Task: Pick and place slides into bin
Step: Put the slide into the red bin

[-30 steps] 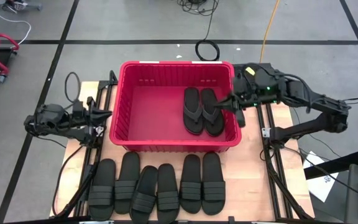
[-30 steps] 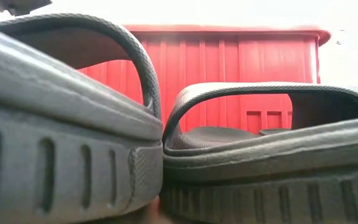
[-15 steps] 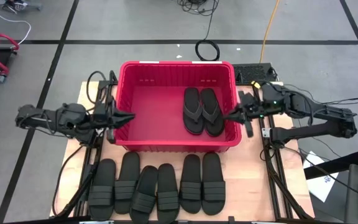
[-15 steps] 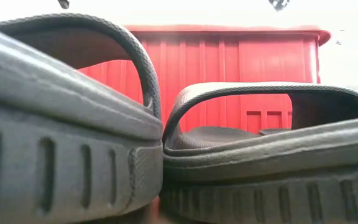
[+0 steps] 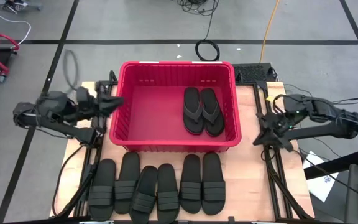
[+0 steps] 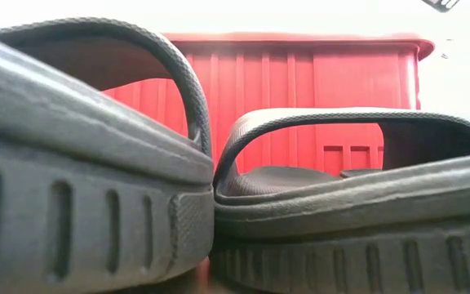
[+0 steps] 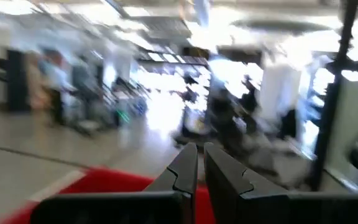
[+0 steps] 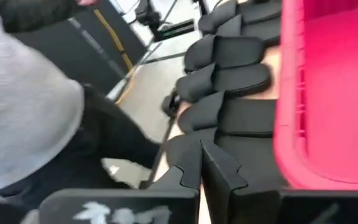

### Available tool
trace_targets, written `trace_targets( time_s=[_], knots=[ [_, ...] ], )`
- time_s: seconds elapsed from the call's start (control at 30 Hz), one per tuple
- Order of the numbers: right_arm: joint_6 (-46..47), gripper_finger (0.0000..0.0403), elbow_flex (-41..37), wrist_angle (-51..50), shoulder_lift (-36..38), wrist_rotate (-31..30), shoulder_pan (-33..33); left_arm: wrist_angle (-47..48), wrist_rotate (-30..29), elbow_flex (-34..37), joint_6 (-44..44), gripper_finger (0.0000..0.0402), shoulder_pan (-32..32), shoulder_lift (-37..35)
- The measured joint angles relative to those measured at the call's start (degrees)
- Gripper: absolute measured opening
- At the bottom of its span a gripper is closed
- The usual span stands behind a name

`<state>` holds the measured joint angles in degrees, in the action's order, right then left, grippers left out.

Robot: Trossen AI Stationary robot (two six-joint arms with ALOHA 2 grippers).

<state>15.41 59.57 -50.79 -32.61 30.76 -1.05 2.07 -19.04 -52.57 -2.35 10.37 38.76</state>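
1. The slides, matte black rubber sandals, lie in two groups. Six with wide ribbed band straps (image 5: 157, 186) sit in a row at the near edge of the wooden table (image 5: 250, 180), soles down, some touching or overlapping.
2. In the low view, two of these band-strap sandals (image 6: 341, 204) fill the foreground side by side, showing thick grooved soles and arched straps standing clear of the footbed.
3. They will likely handle as light, flexible and grippy rather than slippery or fragile. The raised strap arch looks like the best hold, since a finger can slip beneath it; the thick sole edge is a second option.
4. Just beyond the row stands the large rectangular red plastic bin (image 5: 120, 134) with slotted walls. Two thin thong-strap slides (image 5: 202, 111) already lie inside, towards its right.
5. The left gripper (image 5: 115, 101) hangs at the bin's left rim, fingers (image 7: 185, 171) nearly together, holding nothing.
6. The right gripper (image 5: 261, 137) sits right of the bin, fingers (image 8: 188, 165) together, empty.
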Motion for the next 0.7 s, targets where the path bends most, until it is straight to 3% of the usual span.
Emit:
trace_targets(
  time_s=[0.23, 0.43, 0.57, 0.7],
  knots=[
    [-1.1, 0.0, 0.0, -1.1, 2.9, -17.5, 0.4, -1.1, 16.2, -7.5, -9.5, 0.003, 0.0, 19.9],
    [4.6, 0.0, 0.0, -0.8, 2.6, -33.0, 0.4, 10.7, 32.6, -21.9, -11.1, 0.0031, 0.0, 34.5],
    [6.6, 0.0, 0.0, -0.9, 2.0, -37.1, 0.4, 19.6, 37.8, -29.8, -7.5, 0.0031, 0.3, 40.6],
    [6.7, 0.0, 0.0, -0.2, 1.6, -38.4, 0.4, 24.0, 37.5, -34.3, -8.0, 0.0031, 0.0, 45.5]
  ],
)
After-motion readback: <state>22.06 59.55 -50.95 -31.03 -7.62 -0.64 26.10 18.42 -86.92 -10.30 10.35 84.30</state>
